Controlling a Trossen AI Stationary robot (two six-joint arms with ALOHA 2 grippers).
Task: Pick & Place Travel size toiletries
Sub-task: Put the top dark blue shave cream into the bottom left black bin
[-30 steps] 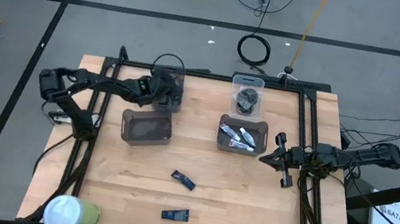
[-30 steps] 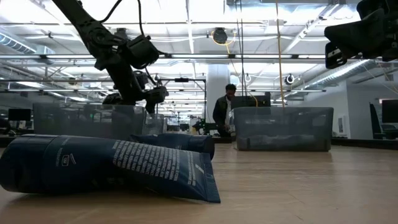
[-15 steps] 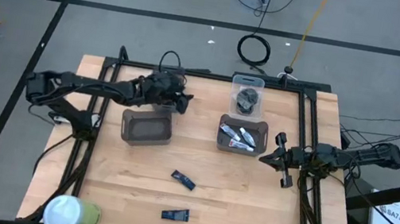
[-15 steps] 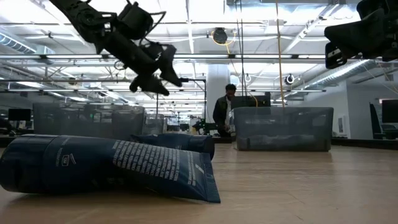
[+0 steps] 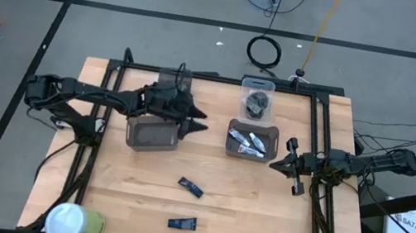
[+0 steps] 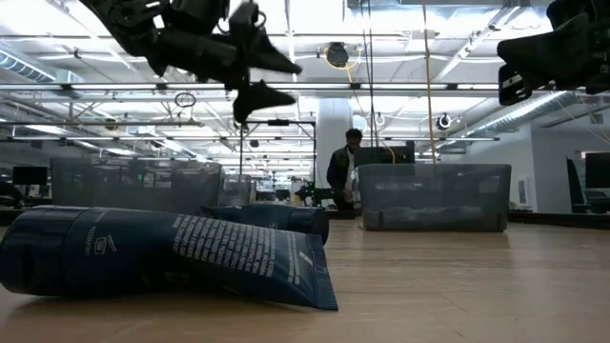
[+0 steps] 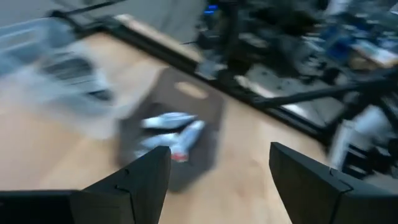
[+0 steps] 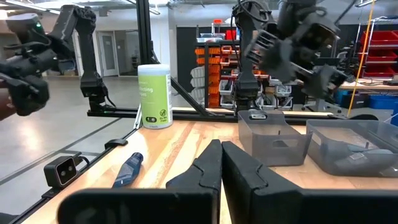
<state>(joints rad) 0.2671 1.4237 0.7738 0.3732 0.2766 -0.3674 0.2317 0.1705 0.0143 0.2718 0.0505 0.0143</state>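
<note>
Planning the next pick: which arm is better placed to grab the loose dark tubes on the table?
Probably left: the left gripper is open above the table, nearer the dark tubes; the right gripper is shut at the right edge.

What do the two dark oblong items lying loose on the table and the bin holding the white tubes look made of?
The dark oblong items look like soft matte printed plastic tubes: the low view shows a creased, flattened end. The grey bin looks like rigid translucent plastic, its white tubes showing through.

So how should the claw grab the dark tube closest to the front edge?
Probably from straight above, pinching across the narrow middle of the front tube. It lies flat on the table with its long sides free, away from the other tube.
</note>
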